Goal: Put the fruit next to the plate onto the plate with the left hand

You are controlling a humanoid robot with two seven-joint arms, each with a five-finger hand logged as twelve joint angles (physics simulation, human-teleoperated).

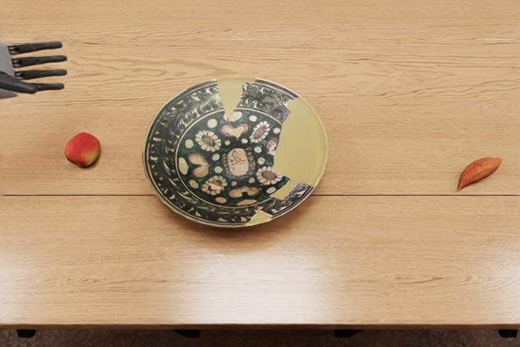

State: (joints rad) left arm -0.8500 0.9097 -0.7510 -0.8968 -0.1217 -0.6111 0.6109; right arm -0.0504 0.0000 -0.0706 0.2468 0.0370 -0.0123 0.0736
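A small red and yellow fruit [82, 149] lies on the wooden table just left of the plate [305, 148], a little apart from its rim. The plate is round, dark green with floral patterns and plain yellow patches, and nothing lies on it. My left hand [41, 66] enters at the left edge, above and behind the fruit, with its dark fingers [39, 60] stretched straight out to the right and holding nothing. The right arm is out of view.
An orange-red, leaf-shaped object [478, 171] lies on the table far to the right of the plate. The wooden table [260, 274] extends wide in front of and behind the plate.
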